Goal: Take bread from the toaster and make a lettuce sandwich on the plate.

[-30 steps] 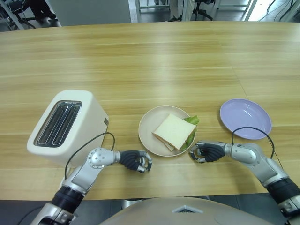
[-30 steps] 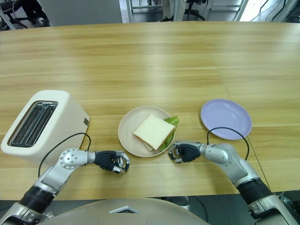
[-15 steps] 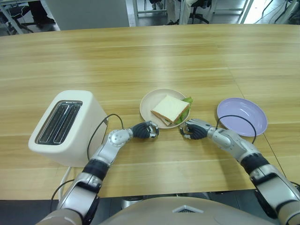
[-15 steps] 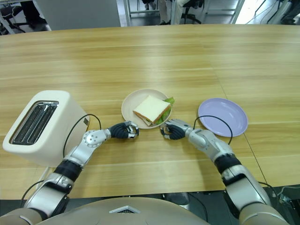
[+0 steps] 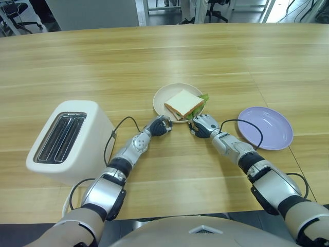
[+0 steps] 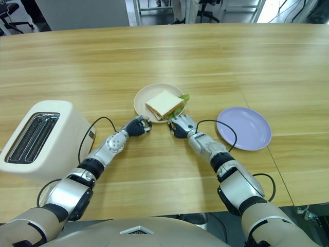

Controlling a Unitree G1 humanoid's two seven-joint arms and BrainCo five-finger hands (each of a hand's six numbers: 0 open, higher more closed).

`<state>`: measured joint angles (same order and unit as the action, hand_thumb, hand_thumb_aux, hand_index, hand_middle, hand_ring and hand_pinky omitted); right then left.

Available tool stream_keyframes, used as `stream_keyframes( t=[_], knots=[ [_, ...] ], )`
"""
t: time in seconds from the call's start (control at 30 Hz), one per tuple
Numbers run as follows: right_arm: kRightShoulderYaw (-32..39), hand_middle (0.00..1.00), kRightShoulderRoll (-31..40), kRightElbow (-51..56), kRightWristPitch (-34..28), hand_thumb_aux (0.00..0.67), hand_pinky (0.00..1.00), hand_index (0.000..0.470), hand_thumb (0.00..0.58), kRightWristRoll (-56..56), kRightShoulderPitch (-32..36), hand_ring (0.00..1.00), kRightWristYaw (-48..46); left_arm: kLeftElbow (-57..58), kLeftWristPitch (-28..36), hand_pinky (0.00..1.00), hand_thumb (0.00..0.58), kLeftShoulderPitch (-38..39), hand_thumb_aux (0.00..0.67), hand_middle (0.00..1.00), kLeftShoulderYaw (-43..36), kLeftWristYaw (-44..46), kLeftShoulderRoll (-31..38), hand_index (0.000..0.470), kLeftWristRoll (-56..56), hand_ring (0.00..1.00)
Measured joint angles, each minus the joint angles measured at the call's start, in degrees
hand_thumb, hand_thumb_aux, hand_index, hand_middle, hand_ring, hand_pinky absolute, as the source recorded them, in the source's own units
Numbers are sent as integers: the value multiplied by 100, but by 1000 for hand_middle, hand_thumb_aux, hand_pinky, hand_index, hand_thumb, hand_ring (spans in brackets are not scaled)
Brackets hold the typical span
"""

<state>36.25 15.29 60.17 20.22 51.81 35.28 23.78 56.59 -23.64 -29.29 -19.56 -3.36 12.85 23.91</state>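
We have the sandwich on the plate, mid-table. Toaster sits left of it, other plate right.

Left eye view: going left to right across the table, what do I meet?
toaster → left hand → sandwich on the beige plate → right hand → purple plate

Wide light-wood plank table, grey panel far beyond the left hand, office chair bases and brightly lit floor far beyond the right hand
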Motion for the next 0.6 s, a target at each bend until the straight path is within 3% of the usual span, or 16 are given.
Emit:
stream_keyframes(
  t=[0.03, 0.1, 0.13, 0.17, 0.2, 0.23, 0.27, 0.3, 0.33, 0.47, 0.6],
  knots=[
    [-2, 1000, 43, -49, 17, 670, 1000, 460, 580, -7, -4, 1000, 44, -65, -67, 1000, 580, 20, 670, 1000, 10, -261, 65, 460, 61, 1000],
    [-21, 847, 209, -231, 123, 670, 847, 460, 580, -81, -65, 847, 42, -374, -174, 1000, 580, 151, 652, 1000, 17, -512, 273, 447, 162, 1000],
    [-42, 757, 327, -365, 204, 670, 757, 460, 580, -116, -149, 757, 20, -620, -231, 1000, 572, 259, 594, 1000, 13, -557, 397, 408, 238, 1000],
    [-83, 757, 462, -549, 298, 670, 757, 460, 580, -200, -251, 757, -71, -935, -243, 1000, 572, 426, 594, 1000, 5, -563, 548, 408, 329, 1000],
    [-133, 416, 616, -799, 380, 607, 416, 417, 575, -305, -384, 416, -230, -1291, -288, 969, 524, 630, 462, 969, -6, -493, 683, 317, 347, 969],
    [-242, 263, 878, -1200, 479, 512, 263, 352, 548, -481, -642, 263, -539, -1841, -359, 804, 478, 956, 389, 804, -5, -301, 854, 267, 330, 804],
    [-305, 0, 1071, -1457, 532, 326, 0, 224, 427, -595, -802, 0, -738, -2211, -447, 373, 379, 1173, 276, 373, -6, -161, 964, 189, 310, 373],
    [-447, 0, 1323, -1937, 563, 3, 0, 2, 5, -804, -1081, 0, -1065, -2786, -519, 0, 132, 1499, 81, 0, 9, 57, 1100, 56, 191, 0],
    [-573, 0, 1550, -2368, 568, 0, 0, 0, 0, -1015, -1328, 0, -1378, -3272, -578, 0, 0, 1772, 0, 0, 36, 252, 1210, 0, 43, 0],
    [-1165, 0, 2076, -3965, 566, 0, 0, 0, 0, -1713, -1964, 0, -2201, -4962, -729, 0, 0, 2355, 0, 0, 666, 324, 1296, 0, -484, 0],
    [-1767, 0, 1843, -4623, 1168, 0, 0, 0, 0, -2483, -2262, 0, -2104, -5837, -931, 0, 0, 2590, 0, 0, 1377, 269, 839, 0, -1623, 0]
  ],
)
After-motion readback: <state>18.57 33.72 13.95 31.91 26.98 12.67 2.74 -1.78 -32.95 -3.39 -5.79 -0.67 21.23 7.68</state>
